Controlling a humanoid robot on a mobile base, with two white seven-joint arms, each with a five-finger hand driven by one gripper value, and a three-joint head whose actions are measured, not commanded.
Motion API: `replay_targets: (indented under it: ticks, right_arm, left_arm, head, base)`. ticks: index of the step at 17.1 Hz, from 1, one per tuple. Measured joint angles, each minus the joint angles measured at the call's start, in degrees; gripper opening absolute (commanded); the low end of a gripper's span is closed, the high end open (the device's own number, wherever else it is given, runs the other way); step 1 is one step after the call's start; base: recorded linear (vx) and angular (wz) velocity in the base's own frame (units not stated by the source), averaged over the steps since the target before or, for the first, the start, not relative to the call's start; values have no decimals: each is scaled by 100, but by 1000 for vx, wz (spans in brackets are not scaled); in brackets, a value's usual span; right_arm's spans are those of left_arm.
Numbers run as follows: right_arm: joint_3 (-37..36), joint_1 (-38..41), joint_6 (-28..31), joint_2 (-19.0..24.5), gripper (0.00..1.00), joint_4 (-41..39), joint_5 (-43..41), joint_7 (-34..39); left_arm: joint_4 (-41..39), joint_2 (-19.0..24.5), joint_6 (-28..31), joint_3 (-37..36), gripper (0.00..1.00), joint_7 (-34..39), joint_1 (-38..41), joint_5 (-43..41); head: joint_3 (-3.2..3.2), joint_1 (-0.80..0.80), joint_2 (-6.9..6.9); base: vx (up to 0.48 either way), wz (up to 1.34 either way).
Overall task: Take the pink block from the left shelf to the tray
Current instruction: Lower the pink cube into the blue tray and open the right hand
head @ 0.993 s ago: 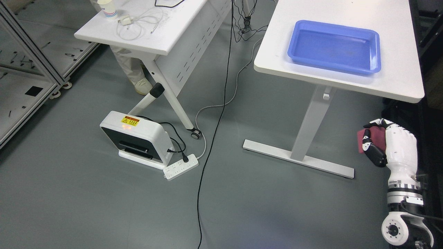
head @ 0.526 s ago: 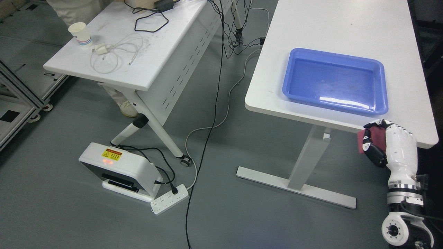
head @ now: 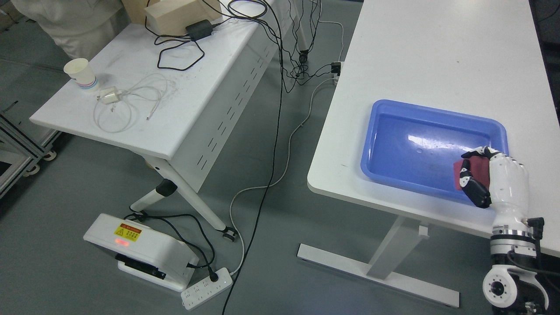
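My right hand [head: 474, 175] rises from the lower right, white with black fingers curled around a dark pink block [head: 479, 173]. In the picture the hand overlaps the near right corner of the blue tray [head: 431, 151], which lies on a white table [head: 428, 65]. How high the block hangs above the tray I cannot tell. The tray holds nothing. My left arm is out of view.
A second white table [head: 148, 100] at the left carries a paper cup [head: 81, 75], a white cable, a black adapter and a wooden box. A person in light clothes [head: 65, 22] stands behind it. On the floor are a white device [head: 140, 249], a power strip [head: 206, 288] and black cables.
The whole view has shifted: the camera moved toward the tray table. The tray now lies lower in the picture, under my right hand, which keeps its hold on the pink block.
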Motion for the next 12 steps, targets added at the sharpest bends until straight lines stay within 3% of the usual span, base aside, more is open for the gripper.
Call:
replay_targets:
  ticks: [5,9,10,12]
  right_arm:
    - [5,-4,0,0,43,1,-71,-7]
    - [5,7,0,0,54,1,-332,206]
    - [5,10,0,0,61,2,-396,258]
    - [3,16,-3,0,84,2,-475,284]
  left_arm:
    - [0,0,0,0,100,0,0,0]
    - [0,0,0,0,100,0,0,0]
    - [0,0,0,0,100,0,0,0]
    - [0,0,0,0,100,0,0,0]
  head:
    - [0,0,0]
    - [0,0,0]
    - [0,0,0]
    - [0,0,0]
  base:
    - [199,54]
    - [103,39]
    - [71,24]
    - [40,3]
